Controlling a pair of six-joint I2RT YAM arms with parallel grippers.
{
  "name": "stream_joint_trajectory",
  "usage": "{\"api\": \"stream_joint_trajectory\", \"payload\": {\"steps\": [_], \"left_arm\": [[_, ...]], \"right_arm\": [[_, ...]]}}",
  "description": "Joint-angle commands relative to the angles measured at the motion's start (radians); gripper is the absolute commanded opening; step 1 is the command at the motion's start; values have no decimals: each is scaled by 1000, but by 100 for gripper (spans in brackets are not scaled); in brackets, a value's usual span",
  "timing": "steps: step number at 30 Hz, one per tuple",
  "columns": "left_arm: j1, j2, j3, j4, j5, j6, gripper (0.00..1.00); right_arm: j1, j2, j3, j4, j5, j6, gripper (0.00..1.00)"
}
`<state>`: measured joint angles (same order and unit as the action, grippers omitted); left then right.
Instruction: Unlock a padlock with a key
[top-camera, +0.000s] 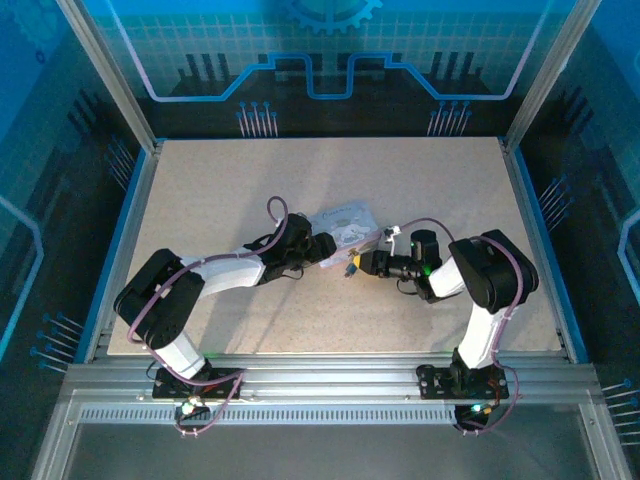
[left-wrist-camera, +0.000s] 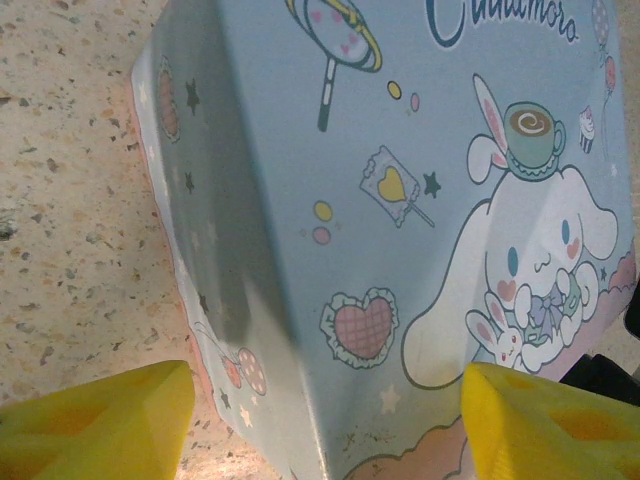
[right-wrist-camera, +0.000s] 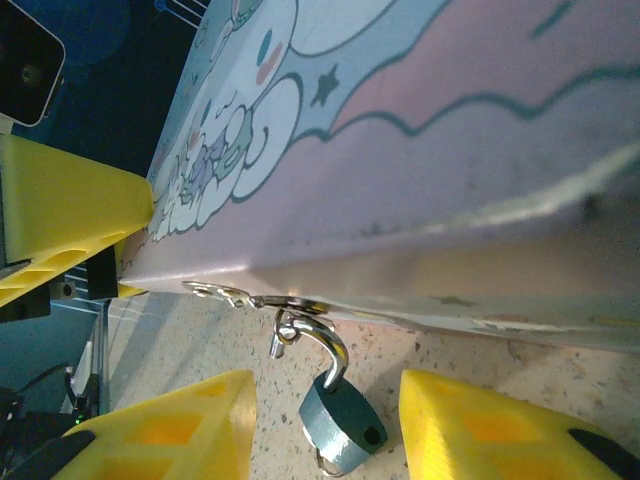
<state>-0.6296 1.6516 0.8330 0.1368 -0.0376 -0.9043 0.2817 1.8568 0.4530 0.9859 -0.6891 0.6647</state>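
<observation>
Two arms meet at the tin (top-camera: 345, 218) in the middle of the surface (top-camera: 220, 190). My left pincer (left-wrist-camera: 328, 385) stands wide but is clamped on the tin. One yellow finger (left-wrist-camera: 95, 420) sits by its side wall and the other against the printed lid, and the tin is tipped up on one edge.

From the right wrist I see the padlock (right-wrist-camera: 342, 425) hanging by its shackle from the clasp (right-wrist-camera: 225, 293) on the tin's raised edge. Its bluish body is low over the surface, and I cannot tell whether it touches. My right pincer (right-wrist-camera: 328, 390) is partly open, with one finger on each side of the padlock and a gap on both sides, so it holds nothing. A small silvery loop (right-wrist-camera: 328, 463) shows under the body; I cannot tell what it is.
</observation>
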Motion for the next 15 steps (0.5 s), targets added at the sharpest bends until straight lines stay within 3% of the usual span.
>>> {"api": "stream_joint_trajectory", "payload": {"steps": [1, 15], "left_arm": [[-16, -7, -28, -73, -18, -5, 71], [-25, -24, -35, -86, -38, -13, 71]], "right_arm": [[15, 34, 16, 55, 3, 22, 41], [36, 67, 41, 72, 3, 39, 32]]}}
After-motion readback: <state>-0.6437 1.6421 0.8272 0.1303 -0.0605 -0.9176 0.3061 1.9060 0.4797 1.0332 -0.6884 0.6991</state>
